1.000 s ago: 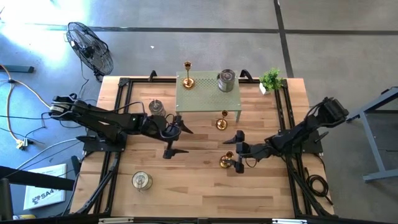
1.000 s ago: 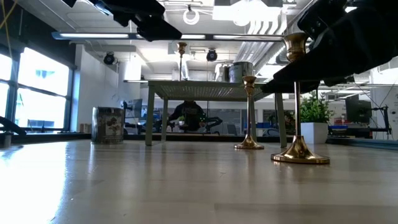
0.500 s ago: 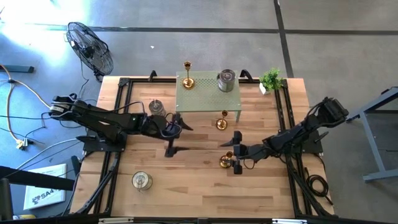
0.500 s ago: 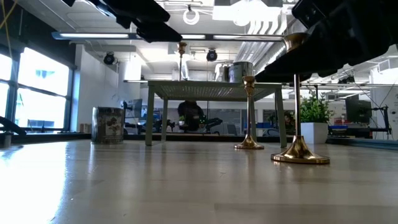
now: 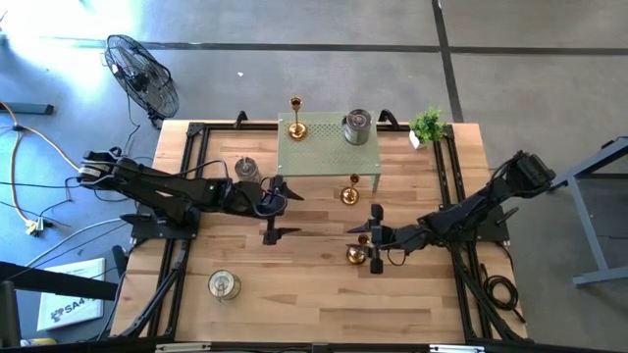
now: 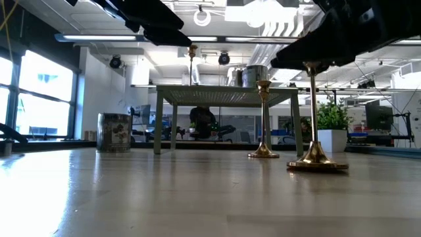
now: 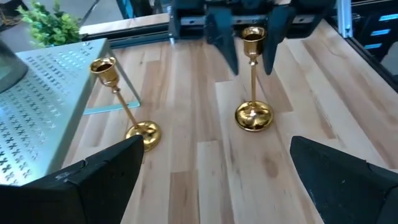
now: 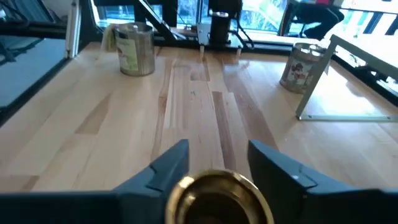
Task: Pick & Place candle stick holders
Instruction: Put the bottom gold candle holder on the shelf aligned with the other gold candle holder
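The right gripper (image 5: 374,235) is being held low over the middle of the wooden table (image 5: 314,294), its arm stretched in from the right edge. Its fingers (image 8: 168,165) are spread to either side of the cup of a tall gold holder (image 5: 356,255), which is standing upright on its round base; whether the pads are touching the stem cannot be told. The left gripper (image 5: 278,208) is being kept above the table left of centre, jaws spread and empty, pointed toward that same holder (image 7: 254,74).

A second gold holder (image 5: 350,192) is standing just in front of a small perforated green stand (image 5: 324,152). On the stand a third gold holder (image 5: 296,123) and a silver-grey jar (image 5: 357,127) are being carried. Another jar (image 5: 245,169) is sitting beside the stand's left side, close behind the left arm, and a third jar (image 5: 224,284) is resting well apart near the front left. A potted plant (image 5: 427,126) is placed at the back right corner.

Bare wood is being left open across the front of the table and between the two grippers. Black rails (image 5: 177,265) are running along both sides.
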You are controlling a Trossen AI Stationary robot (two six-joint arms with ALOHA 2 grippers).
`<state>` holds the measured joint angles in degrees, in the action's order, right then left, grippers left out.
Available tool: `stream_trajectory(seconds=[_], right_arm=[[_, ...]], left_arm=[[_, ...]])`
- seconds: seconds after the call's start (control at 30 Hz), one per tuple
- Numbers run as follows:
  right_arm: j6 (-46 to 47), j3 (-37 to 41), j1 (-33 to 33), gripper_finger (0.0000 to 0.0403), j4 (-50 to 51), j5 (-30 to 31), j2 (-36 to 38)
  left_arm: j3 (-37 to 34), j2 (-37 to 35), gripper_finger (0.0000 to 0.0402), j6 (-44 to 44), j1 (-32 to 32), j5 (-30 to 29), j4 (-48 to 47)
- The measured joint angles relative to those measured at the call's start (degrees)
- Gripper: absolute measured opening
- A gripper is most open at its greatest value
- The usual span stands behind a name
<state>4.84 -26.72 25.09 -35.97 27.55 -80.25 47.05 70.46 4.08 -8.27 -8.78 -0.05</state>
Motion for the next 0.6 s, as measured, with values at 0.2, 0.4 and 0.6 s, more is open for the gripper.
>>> stream_trajectory(seconds=[0.2,0.4,0.6], right_arm=[[-1.82,0.02,1.04,0.0112,0.11,0.39,2.14],[-2.07,0.02,1.65,0.0112,0.29,2.33,2.25],[-3.42,-1.06,1.71,0.0112,0.59,3.71,2.25]], left_arm=[[0.0,-0.02,0.0399,0.14,0.0,-2.27,0.0],[0.02,-0.02,0.0399,0.14,0.0,-2.27,-0.02],[0.02,-0.02,0.0399,0.13,0.0,-4.74,0.0]])
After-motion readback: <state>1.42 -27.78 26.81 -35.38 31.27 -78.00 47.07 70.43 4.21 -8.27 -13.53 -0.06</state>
